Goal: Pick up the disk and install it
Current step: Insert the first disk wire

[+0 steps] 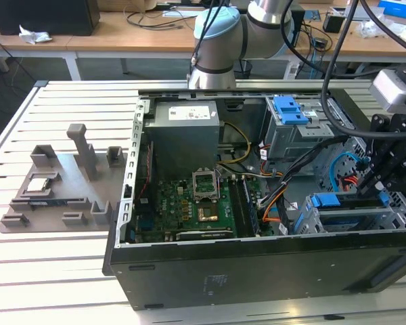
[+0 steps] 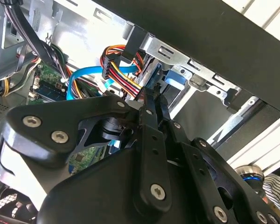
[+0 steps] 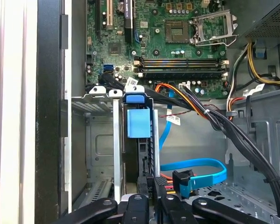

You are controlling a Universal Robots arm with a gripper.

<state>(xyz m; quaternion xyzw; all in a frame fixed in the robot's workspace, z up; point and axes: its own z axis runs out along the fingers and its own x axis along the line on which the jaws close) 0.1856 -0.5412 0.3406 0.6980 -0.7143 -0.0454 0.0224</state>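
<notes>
The disk (image 3: 139,122) stands edge-on in the metal drive cage (image 3: 98,98) at the front corner of the open computer case (image 1: 257,271), its blue carrier bracket facing outward. In the exterior view the disk (image 1: 338,201) shows as a blue strip on top of the cage at the exterior view's right. My gripper (image 3: 150,184) is at the disk's cable end, shut, with nothing visible between the fingers. In the second wrist view the gripper (image 2: 151,95) tapers to a point beside the blue carrier (image 2: 173,78). From outside, the gripper (image 1: 367,188) hangs just above the cage.
A blue flat cable (image 3: 196,165) and a multicoloured wire bundle (image 2: 123,74) lie close to my fingers. The motherboard (image 1: 196,203) and power supply (image 1: 186,125) fill the case. Another blue bracket (image 1: 291,108) sits on the upper bay. A grey fixture plate (image 1: 54,183) lies on the table.
</notes>
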